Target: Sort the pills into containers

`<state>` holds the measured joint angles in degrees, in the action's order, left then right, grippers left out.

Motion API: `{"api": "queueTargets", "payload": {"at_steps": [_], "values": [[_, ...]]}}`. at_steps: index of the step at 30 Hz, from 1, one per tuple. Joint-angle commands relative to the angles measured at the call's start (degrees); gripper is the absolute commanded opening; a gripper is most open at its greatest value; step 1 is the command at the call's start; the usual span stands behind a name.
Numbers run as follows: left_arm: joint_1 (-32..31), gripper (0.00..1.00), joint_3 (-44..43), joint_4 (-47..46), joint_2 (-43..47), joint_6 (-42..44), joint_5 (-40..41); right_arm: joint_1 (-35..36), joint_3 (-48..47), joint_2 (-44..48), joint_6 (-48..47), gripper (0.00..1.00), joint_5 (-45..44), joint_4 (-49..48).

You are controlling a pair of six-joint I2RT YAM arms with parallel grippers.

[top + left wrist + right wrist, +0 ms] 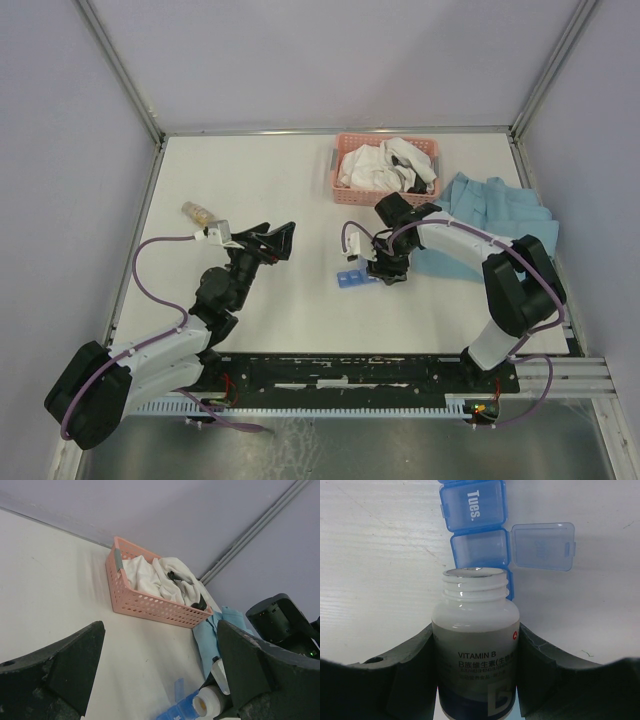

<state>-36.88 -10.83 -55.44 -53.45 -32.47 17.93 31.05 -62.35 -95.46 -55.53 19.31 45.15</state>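
Organiser strip (pixel 476 510) is lying on the white table (pixel 250 180) just beyond the right gripper (pixel 476 642), its nearest cells showing straight ahead of the jaws. Those jaws are gripping a white vitamin bottle (pixel 475 622) around its body, the uncapped mouth pointing at the strip and covering part of the cell nearest the gripper. The strip is showing as blue, see-through plastic: one square cell is wearing a shut lid reading "Tues.", and the next is standing open with its lid swung out to the side. The left gripper (pixel 160 680) is hovering well to the left of the strip, jaws spread wide and holding nothing.
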Motion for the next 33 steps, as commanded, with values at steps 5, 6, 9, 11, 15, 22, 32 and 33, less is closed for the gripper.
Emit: {"api": "queueTargets", "payload": {"at_steps": [5,6,9,11,15,22,32,33], "values": [[-0.12,0.99,0.43,-3.27,0.97,1.53,1.39,0.70,-2.63,0.03,0.86,0.01,-1.53,0.34],[-0.12,0.99,0.40,-3.31,0.94,1.53,1.37,0.71,-2.64,0.01,0.86,0.01,-1.62,0.38],[-0.15,0.99,0.45,-3.29,0.92,1.53,1.31,0.93,-2.84,-0.07,0.86,0.01,-1.86,0.64],[-0.15,0.99,0.41,-3.27,1.06,1.53,1.35,1.03,-3.02,-0.25,0.86,0.01,-2.02,0.82],[-0.19,0.99,0.45,-3.32,0.98,1.53,1.36,1.32,-3.24,-0.34,0.93,0.01,-2.49,1.14],[-0.12,0.99,0.38,-3.19,0.97,1.53,1.43,1.64,-3.81,-0.96,1.21,0.01,-3.36,1.69],[-0.12,0.99,0.37,-3.07,0.98,1.53,1.52,2.09,-4.38,-1.84,1.78,0.01,-4.71,2.13],[-0.13,0.99,0.37,-3.01,0.97,1.53,1.51,2.19,-4.45,-1.84,1.86,0.01,-4.79,2.11]]}}
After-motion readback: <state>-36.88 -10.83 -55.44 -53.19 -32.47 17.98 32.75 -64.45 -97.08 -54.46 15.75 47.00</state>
